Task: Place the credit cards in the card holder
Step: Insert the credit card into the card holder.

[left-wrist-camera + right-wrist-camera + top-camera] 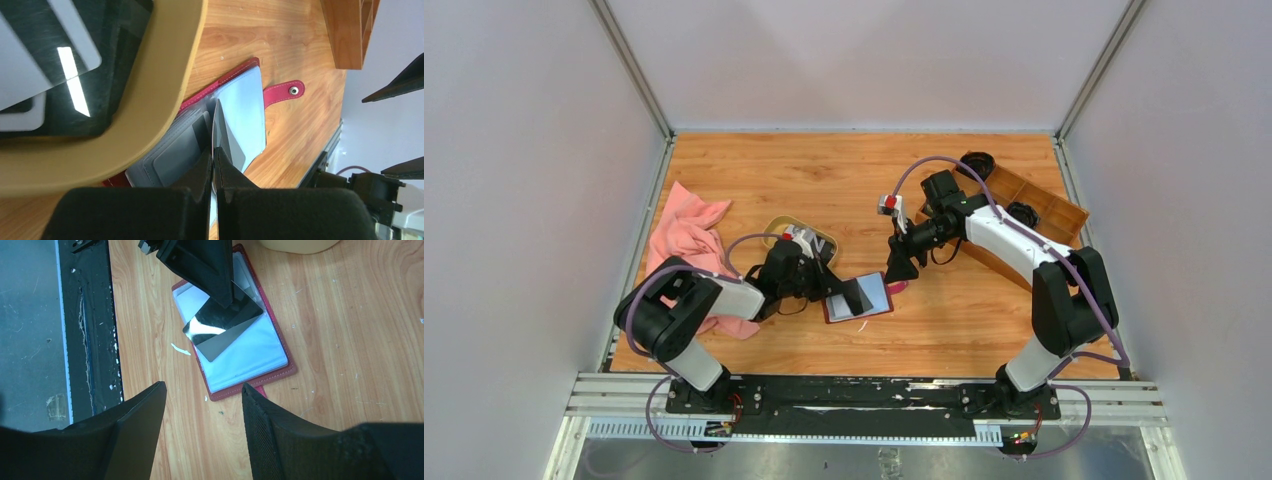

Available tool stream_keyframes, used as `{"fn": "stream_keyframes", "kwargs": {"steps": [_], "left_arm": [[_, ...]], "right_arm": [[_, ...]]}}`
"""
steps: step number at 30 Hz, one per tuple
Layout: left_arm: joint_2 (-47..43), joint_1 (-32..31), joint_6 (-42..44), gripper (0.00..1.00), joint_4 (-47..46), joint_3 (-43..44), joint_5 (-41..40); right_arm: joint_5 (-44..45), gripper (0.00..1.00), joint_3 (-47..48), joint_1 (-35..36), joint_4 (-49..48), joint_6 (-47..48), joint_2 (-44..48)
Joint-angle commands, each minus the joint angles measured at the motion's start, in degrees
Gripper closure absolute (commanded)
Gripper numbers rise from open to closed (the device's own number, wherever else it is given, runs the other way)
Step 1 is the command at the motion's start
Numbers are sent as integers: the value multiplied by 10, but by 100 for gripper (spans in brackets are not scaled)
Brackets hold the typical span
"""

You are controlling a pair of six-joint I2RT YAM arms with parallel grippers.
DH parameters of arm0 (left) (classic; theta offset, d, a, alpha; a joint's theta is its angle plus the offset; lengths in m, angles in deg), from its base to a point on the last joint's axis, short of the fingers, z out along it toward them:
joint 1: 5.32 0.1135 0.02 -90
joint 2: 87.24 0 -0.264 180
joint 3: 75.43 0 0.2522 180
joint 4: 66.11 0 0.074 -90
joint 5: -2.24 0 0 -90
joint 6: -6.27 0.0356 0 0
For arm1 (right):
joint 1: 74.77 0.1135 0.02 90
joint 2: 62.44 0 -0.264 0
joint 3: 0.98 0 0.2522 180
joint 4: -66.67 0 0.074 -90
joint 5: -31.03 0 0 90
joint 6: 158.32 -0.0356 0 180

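Over the card holder [252, 362], left jaws pinch one card [222, 324] edgewise.

Card holder [871, 302] lying open on table [944, 330], centre front. Card [222, 325] tilted over it, pinched in left gripper [852, 292]. Dish [774, 226] just behind-left of holder, more cards [30, 65] in it. Cloth [686, 232] far left. Tray [1049, 210] right rear. Right gripper [902, 268] just right of holder, not touching.

Pink cloth [686, 240] at wooden table's [824, 170] left, tan oval dish [150, 130] beside it, compartment tray [1039, 200] far right
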Motion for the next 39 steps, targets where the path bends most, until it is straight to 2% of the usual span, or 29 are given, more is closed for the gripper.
{"fn": "stream_keyframes", "kwargs": {"steps": [1,8,17,30,34,39], "left_arm": [[34,-6,4,100,47,10,29],[21,-6,5,100,77,13,25],[16,-6,10,100,115,31,67],[-21,15,33,100,164,42,95],[-13,14,37,100,165,43,104],[-12,14,39,100,165,44,111]], "right_arm": [[0,39,15,-5,15,9,-3],[-2,39,14,-5,14,8,-3],[17,44,16,7,10,0,-39],[26,46,16,33,13,6,-67],[31,53,24,50,22,5,-95],[56,75,49,64,40,-10,-154]]}}
